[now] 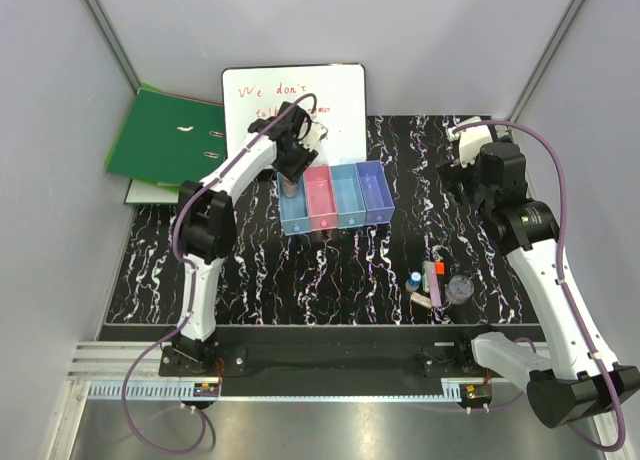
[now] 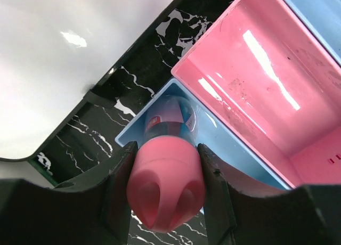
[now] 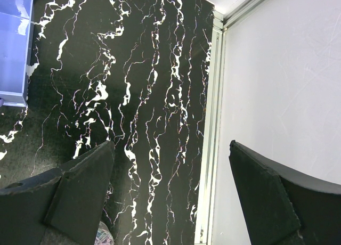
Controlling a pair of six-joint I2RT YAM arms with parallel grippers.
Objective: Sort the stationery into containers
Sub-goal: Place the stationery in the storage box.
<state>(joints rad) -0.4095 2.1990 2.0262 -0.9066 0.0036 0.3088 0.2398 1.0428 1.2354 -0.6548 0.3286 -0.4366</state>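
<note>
Pink-capped cylinder (image 2: 166, 189) hangs pinched in the left gripper (image 2: 167, 170) over the blue end bin (image 2: 232, 152), seemingly for dropping; right gripper (image 3: 170, 194) gapes empty.

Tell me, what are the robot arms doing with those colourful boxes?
They are sorting stationery. The left end effector grips a pink-capped cylinder by its cap and holds it pointing down into the leftmost light blue bin. The right end effector is open and holds nothing, over the far right of the table. The other stationery lies in a small bunch near the right arm, not yet sorted.
</note>
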